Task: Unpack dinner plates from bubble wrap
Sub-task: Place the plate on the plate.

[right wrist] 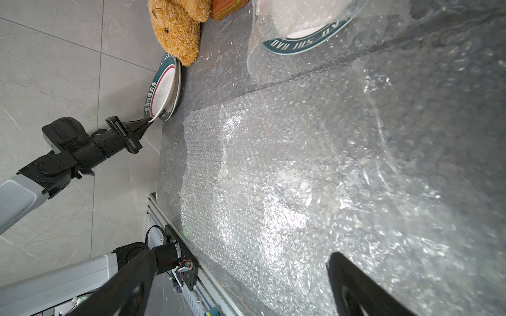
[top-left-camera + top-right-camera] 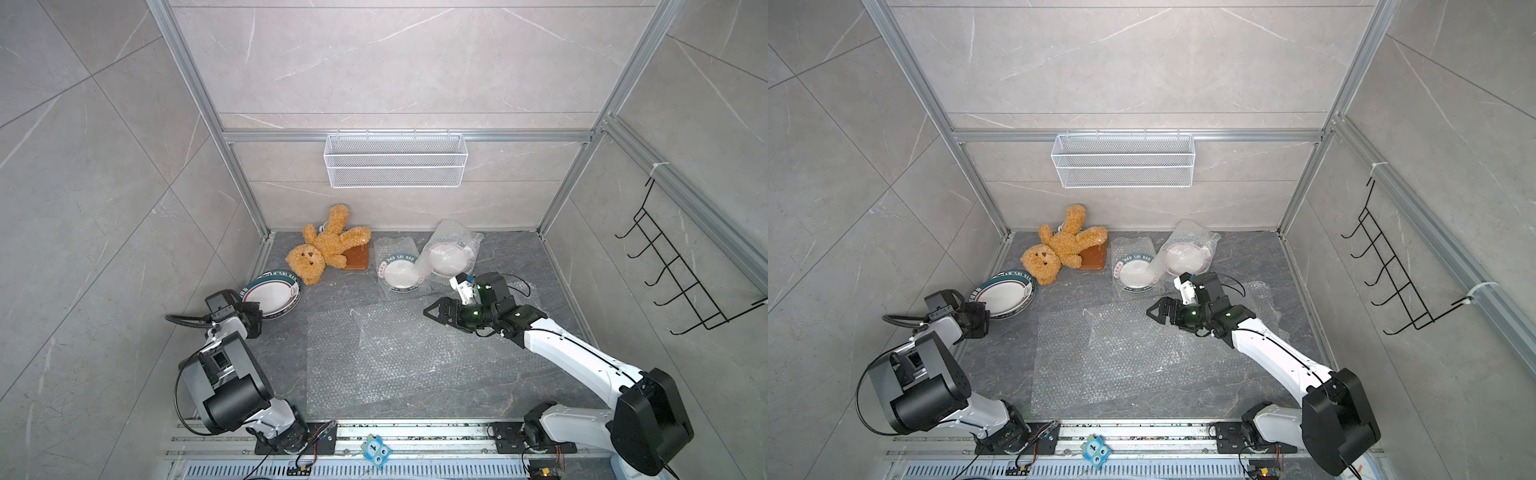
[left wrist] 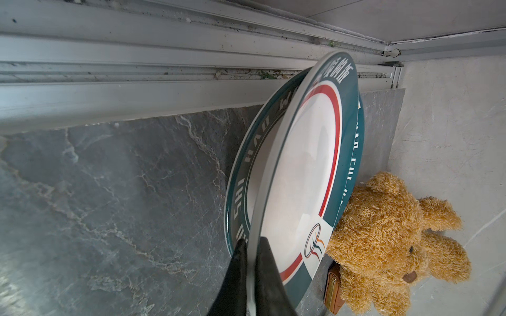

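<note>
While clenching left jaws on the tilted upper plate [image 3: 304,164], holds right jaws spread over loose bubble wrap [image 2: 374,361].

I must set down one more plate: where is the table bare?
Bare: the strip of dark grey table between the stacked green-rimmed white plates and the flat clear bubble wrap sheet; also the back right corner. Crowded: the back, with brown teddy bear and wrapped plates.

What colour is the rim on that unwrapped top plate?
The plate rim is dark green, white-lettered; clearest in left wrist view.
</note>
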{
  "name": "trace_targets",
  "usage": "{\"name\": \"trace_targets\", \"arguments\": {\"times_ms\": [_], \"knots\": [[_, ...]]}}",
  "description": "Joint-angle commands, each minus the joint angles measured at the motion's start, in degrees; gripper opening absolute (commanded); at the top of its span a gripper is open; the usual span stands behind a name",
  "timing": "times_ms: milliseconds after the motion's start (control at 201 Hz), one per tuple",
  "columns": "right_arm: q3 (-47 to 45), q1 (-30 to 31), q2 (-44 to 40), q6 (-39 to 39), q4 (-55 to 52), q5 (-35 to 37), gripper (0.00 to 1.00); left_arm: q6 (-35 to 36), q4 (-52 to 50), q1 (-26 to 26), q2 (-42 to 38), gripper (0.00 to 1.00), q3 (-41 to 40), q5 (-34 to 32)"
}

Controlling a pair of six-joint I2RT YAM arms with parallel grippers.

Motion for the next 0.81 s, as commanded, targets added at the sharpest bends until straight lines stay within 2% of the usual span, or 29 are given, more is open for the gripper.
{"name": "trace_targets", "arguments": {"times_ms": [0, 294, 484, 543, 653, 803], "knots": [[1.9, -0.6, 1.1, -0.9, 0.7, -1.5, 1.00, 2.8, -3.2, -0.2, 0.8, 0.19, 1.5, -0.1], [3.7, -2.0, 2.7, -1.3, 0.6, -2.9, 1.00, 6.4, -9.5, -0.3, 0.3, 0.39, 4.0, -1.8], [4.0, -3.1, 3.7, -1.0, 1.0, -3.6, 1.00, 7.8, -15.3, -0.2, 0.7, 0.66, 7.3, -2.2], [4.4, -3.4, 4.0, -1.0, 1.0, -3.8, 1.00, 8.4, -17.9, -0.3, 0.1, 0.71, 8.3, -2.4], [5.4, -4.0, 4.6, -1.0, 0.5, -4.2, 1.00, 10.6, -22.4, -0.2, -2.6, 0.78, 9.8, -1.6], [6.4, -5.0, 5.1, -0.4, 0.5, -3.8, 1.00, 15.6, -29.4, -0.5, -9.9, 0.80, 11.3, 1.0]]}}
